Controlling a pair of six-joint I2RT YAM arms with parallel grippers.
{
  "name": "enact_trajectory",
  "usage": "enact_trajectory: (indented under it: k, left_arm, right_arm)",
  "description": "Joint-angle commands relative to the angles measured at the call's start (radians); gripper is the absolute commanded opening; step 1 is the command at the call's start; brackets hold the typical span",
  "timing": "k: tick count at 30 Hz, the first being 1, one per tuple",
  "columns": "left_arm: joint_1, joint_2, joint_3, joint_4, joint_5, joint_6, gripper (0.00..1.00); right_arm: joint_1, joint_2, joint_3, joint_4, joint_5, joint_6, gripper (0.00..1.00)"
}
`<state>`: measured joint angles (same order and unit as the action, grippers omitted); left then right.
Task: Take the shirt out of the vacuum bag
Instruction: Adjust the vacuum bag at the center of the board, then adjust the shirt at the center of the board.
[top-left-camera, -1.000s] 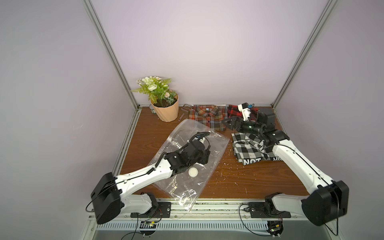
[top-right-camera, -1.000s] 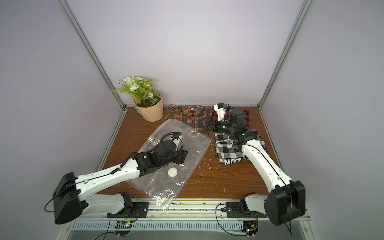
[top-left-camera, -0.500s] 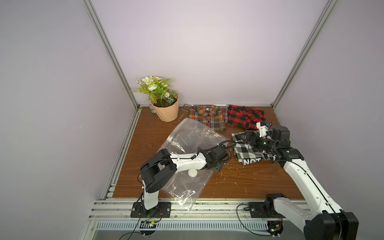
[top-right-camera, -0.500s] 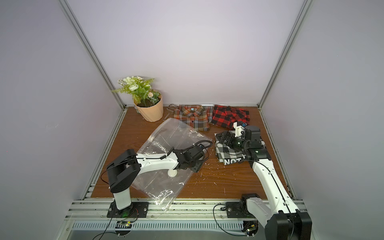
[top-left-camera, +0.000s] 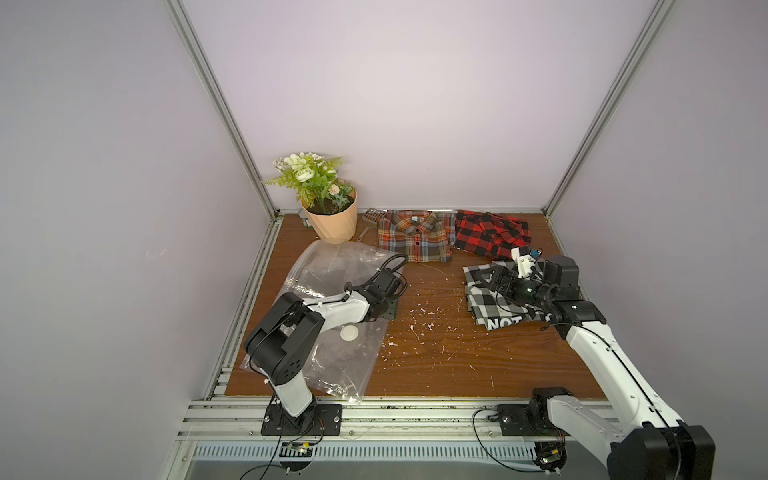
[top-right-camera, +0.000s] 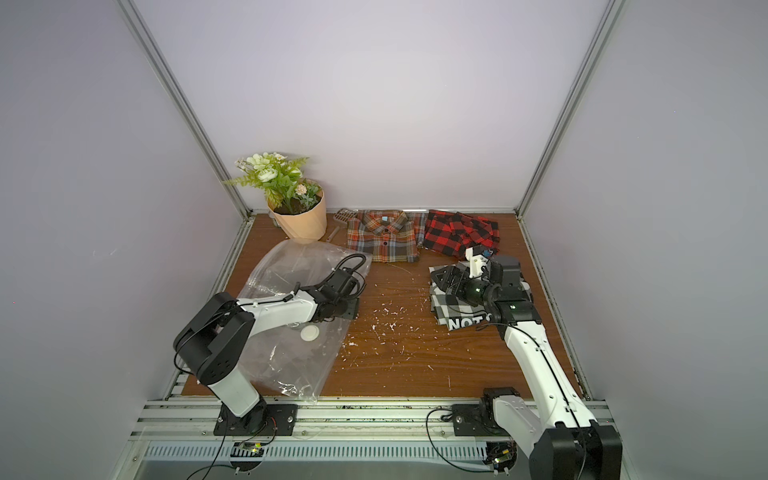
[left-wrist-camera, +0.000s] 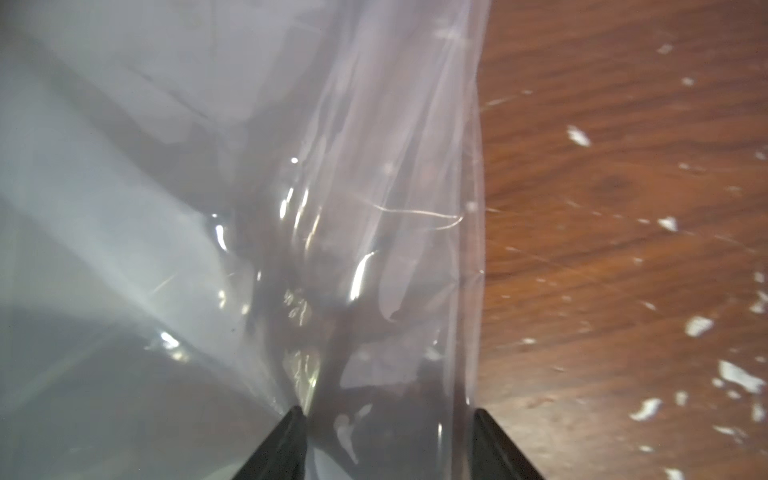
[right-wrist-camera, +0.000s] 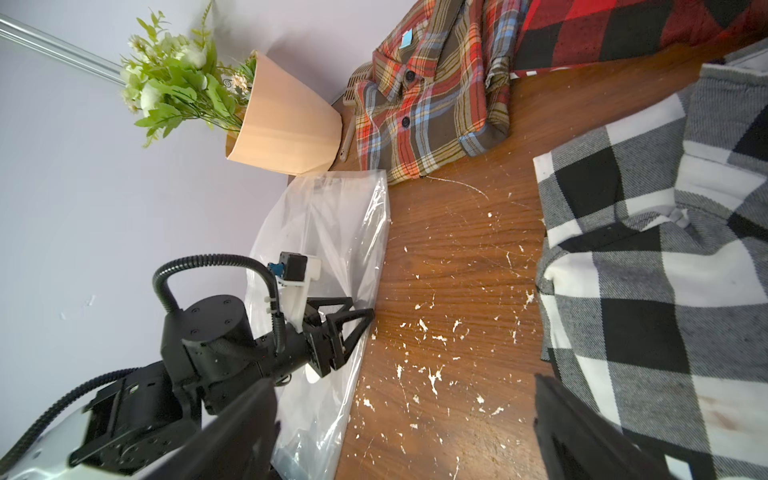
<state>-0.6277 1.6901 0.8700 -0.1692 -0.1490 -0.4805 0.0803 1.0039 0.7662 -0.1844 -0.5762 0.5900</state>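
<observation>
Left wrist view: my half-open left hand (left-wrist-camera: 387, 415) straddles the edge of the vacuum bag (left-wrist-camera: 365, 187), so retreating could drag it; right hand (right-wrist-camera: 395, 386) wide.

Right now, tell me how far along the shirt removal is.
Done: the black-and-white checked shirt lies on the table, outside the vacuum bag, which looks empty. In hand: nothing; the right gripper is open at the shirt's edge, the left gripper open at the bag's edge. Left: apparently shifting the bag aside to the left, then pulling the arms back.
</observation>
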Motion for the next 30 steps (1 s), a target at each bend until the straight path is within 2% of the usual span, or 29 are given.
enact_trajectory:
  k: [1, 7, 10, 17, 20, 24, 26, 27, 28, 30]
  left_arm:
    - [0.055, -0.011, -0.065, -0.009, 0.035, -0.047, 0.63]
    - [0.139, -0.001, -0.077, 0.053, 0.078, -0.06, 0.63]
    - [0.142, 0.039, -0.025, 0.042, 0.074, -0.041, 0.63]
    - [0.206, 0.065, 0.03, 0.049, 0.078, -0.047, 0.64]
    - [0.205, 0.01, 0.034, 0.032, 0.095, -0.039, 0.64]
    - [0.198, -0.12, 0.021, 0.005, 0.074, -0.069, 0.65]
    - [0.189, -0.211, 0.017, 0.009, 0.083, -0.073, 0.71]
    - [0.181, -0.244, 0.02, 0.015, 0.091, -0.078, 0.87]
    - [0.17, -0.279, 0.028, 0.015, 0.088, -0.087, 0.92]
    - [0.141, -0.323, 0.051, 0.014, 0.088, -0.089, 0.96]
  right_arm:
    - [-0.007, -0.021, -0.019, 0.045, -0.027, -0.017, 0.99]
    - [-0.006, -0.02, -0.03, 0.061, -0.036, -0.015, 0.99]
    - [-0.006, -0.021, -0.031, 0.025, -0.01, -0.035, 0.99]
    - [-0.022, 0.038, -0.037, -0.131, 0.247, -0.129, 0.99]
    - [-0.034, 0.073, -0.047, -0.154, 0.42, -0.146, 0.99]
    - [-0.033, 0.144, -0.04, -0.132, 0.57, -0.162, 0.99]
    - [-0.023, 0.197, -0.007, -0.147, 0.653, -0.183, 0.99]
    - [-0.021, 0.218, 0.001, -0.147, 0.676, -0.192, 0.99]
    - [-0.021, 0.241, 0.01, -0.144, 0.696, -0.199, 0.99]
    - [-0.02, 0.284, 0.029, -0.144, 0.724, -0.214, 0.99]
